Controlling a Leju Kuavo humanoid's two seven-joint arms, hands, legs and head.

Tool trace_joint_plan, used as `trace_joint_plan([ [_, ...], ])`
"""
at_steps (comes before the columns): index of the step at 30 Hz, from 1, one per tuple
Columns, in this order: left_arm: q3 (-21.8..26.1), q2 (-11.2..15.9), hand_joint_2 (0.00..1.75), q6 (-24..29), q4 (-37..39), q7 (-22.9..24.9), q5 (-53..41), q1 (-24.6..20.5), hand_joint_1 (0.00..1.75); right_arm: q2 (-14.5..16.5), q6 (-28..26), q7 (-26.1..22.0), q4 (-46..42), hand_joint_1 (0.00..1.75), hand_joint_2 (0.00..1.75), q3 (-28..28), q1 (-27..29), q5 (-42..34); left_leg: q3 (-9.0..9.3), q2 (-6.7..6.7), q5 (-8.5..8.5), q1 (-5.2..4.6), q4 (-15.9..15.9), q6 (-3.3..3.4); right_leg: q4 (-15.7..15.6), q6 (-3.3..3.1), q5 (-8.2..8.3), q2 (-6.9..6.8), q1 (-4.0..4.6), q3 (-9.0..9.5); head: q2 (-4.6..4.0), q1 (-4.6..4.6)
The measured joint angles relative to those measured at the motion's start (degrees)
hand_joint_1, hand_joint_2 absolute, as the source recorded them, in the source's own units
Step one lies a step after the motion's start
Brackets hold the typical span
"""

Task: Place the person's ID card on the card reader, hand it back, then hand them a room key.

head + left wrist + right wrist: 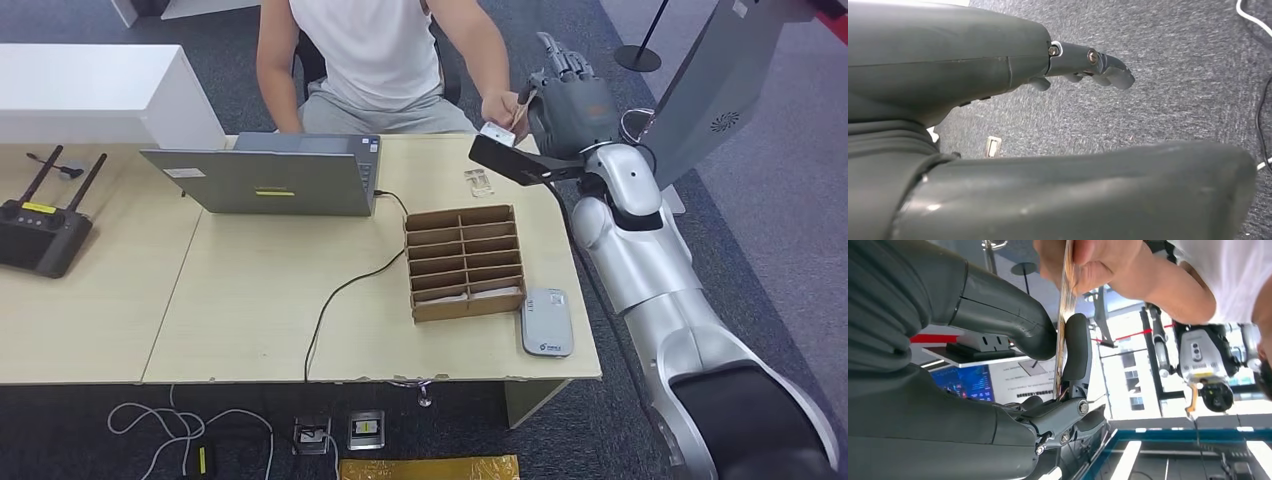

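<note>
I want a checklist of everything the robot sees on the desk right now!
Surface: pale wooden desk.
Job's things: thin card pinched by right hand and person's hand; grey card reader; brown cardboard slotted box.
Clutter: grey laptop, black remote controller.
Hands: left hand hangs over carpet.
Cables: black cable from laptop; white cable on floor.
Surroundings: grey carpet, seated person.

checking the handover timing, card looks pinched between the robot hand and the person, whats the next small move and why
Probably hold the right robot hand steady with its pinch on the card. In the right wrist view, the person's hand grips one end of the card, while the thumb and a finger press its two faces. Who is passing it to whom can't be told, so releasing or pulling seems premature.
</note>
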Motion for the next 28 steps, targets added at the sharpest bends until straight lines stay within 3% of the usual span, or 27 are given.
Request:
trace_joint_plan([
  [9, -0.96, 0.08, 0.0, -0.44, 0.01, 0.34, -0.28, -0.43, 0.0, 0.75, -0.65, 0.54, 10.46, 1.71, 1.75, 0.41, -1.83, 0.93, 0.01, 0.0, 0.0, 0.0, 0.0, 0.0, 0.0, 0.0, 0.0, 0.02, 0.0, -0.01, 0.0, 0.0],
  [10, -1.05, 0.1, 0.0, -0.52, 0.01, 0.43, -0.34, -0.45, 0.0, 0.79, -0.65, 0.62, 11.31, 1.47, 1.75, 0.44, -2.02, 0.93, 0.01, 0.0, 0.0, 0.0, 0.0, 0.0, 0.0, 0.0, 0.0, 0.02, 0.0, -0.01, 0.0, -0.01],
  [13, -1.16, 0.17, 0.0, -0.61, 0.01, 0.66, -0.44, -0.46, 0.0, 0.87, -0.83, 0.69, 13.48, 0.2, 1.75, 0.51, -2.51, 0.81, 0.01, 0.0, 0.0, 0.0, 0.0, 0.0, 0.0, 0.0, 0.0, 0.02, 0.0, -0.01, 0.0, 0.01],
  [14, -1.19, 0.21, 0.0, -0.61, 0.02, 0.71, -0.41, -0.46, 0.0, 0.9, -1.02, 0.67, 14.11, 0.0, 1.75, 0.55, -2.63, 0.65, 0.01, 0.0, 0.0, 0.0, 0.0, 0.0, 0.0, 0.0, 0.0, 0.03, 0.0, -0.01, 0.0, 0.01],
  [28, -1.42, 0.86, 0.0, -0.18, 0.02, 0.83, 0.45, -0.22, 0.0, 0.12, -10.53, -0.06, 19.18, 0.0, 1.75, -0.24, -6.93, -3.23, 0.03, 0.02, 0.0, 0.0, 0.02, 0.0, 0.0, 0.0, 0.0, 0.08, 0.0, -0.05, 0.0, 0.0],
])
